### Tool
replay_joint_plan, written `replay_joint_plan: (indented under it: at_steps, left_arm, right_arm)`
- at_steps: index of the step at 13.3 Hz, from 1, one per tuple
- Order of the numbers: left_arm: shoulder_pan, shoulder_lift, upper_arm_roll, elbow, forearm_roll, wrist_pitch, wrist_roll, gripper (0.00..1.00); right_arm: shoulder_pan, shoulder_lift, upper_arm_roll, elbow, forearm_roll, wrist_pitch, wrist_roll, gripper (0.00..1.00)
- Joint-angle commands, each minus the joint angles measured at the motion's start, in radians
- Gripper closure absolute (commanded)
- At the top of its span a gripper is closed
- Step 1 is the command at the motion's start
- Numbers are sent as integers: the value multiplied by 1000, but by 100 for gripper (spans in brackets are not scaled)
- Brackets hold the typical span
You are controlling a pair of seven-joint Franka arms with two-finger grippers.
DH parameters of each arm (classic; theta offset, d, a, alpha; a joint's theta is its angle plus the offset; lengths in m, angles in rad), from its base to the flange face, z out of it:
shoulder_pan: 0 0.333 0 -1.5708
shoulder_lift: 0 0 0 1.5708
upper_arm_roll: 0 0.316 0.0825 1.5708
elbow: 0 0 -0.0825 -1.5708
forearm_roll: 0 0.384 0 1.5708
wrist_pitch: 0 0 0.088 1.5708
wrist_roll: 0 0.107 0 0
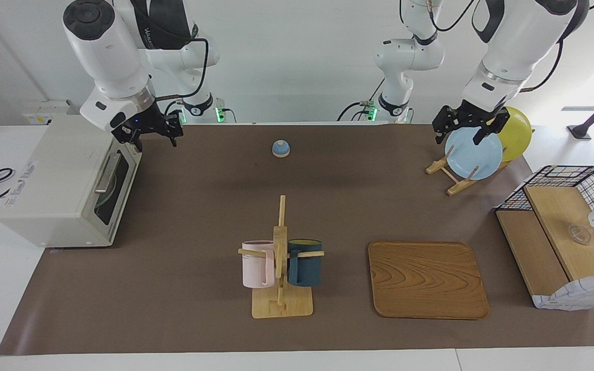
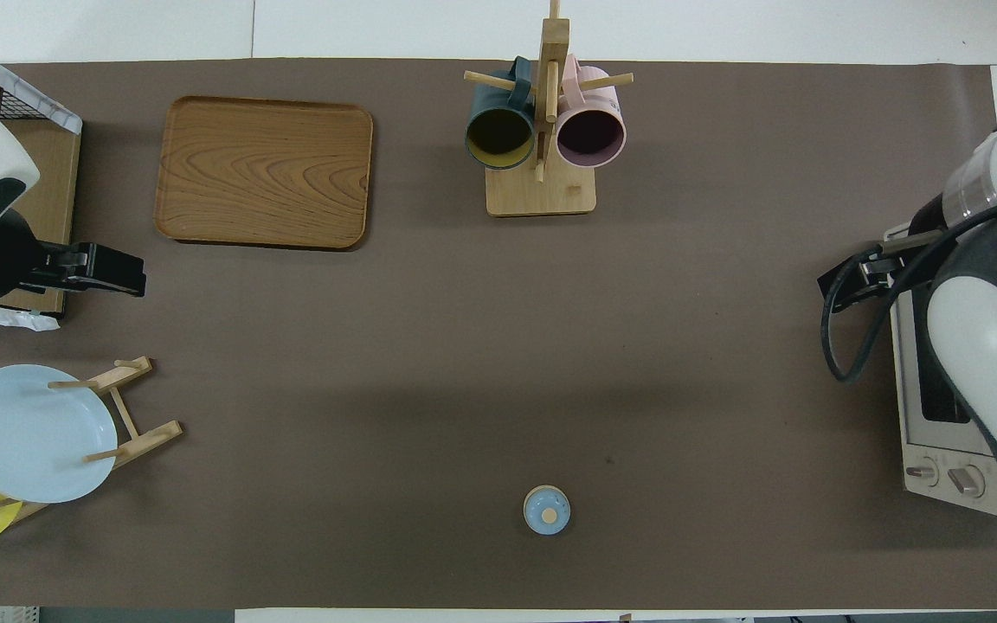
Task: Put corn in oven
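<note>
Off-white boxy toaster oven (image 1: 49, 180) is sitting at the right arm's end of the table, its front facing toward the left arm's end, and its glass-window door (image 1: 114, 193) with the metal bar handle (image 1: 106, 174) is standing shut. No bright yellow corn cob is showing anywhere on the brown mat in either view. Something pale and round is showing through the window, but I cannot tell if the corn is in there, so which way its tapered tip is pointing and how its long axis is lying cannot be read. The right gripper (image 1: 157, 138) is hanging just in front of the oven door, toward the end away from the robots, fingers looking spread and pinching nothing. The left gripper (image 1: 460, 135) is waiting above the mat between the wooden tray and the pale blue round plate (image 1: 475, 153) in the wooden rack at the left arm's end, fingers spread, holding nothing. Judging by the closed door and the empty pincer beside it, the task is looking like it is in its last step, with the corn likely inside. The next move is probably calling for the right arm to lift clear without bumping the handle. If the corn is not inside, the door would need pulling down by the bar first.
</note>
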Motion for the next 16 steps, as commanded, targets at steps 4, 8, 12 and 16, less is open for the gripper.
replay_joint_plan:
  at_steps: [4, 8, 12, 16]
  left_arm:
    - [12, -7, -6, -2, 17, -2, 8, 0]
    - [11, -7, -6, -2, 18, -2, 8, 0]
    - [11, -7, -6, -4, 17, -2, 8, 0]
    - [11, -7, -6, -2, 18, -2, 8, 0]
  right_arm:
    - [-35, -95, 2, -88, 27, -3, 26, 0]
    - [-50, -94, 2, -86, 27, 15, 27, 0]
    - [-57, -90, 2, -81, 26, 22, 26, 0]
    - [-113, -89, 45, -82, 26, 34, 26, 0]
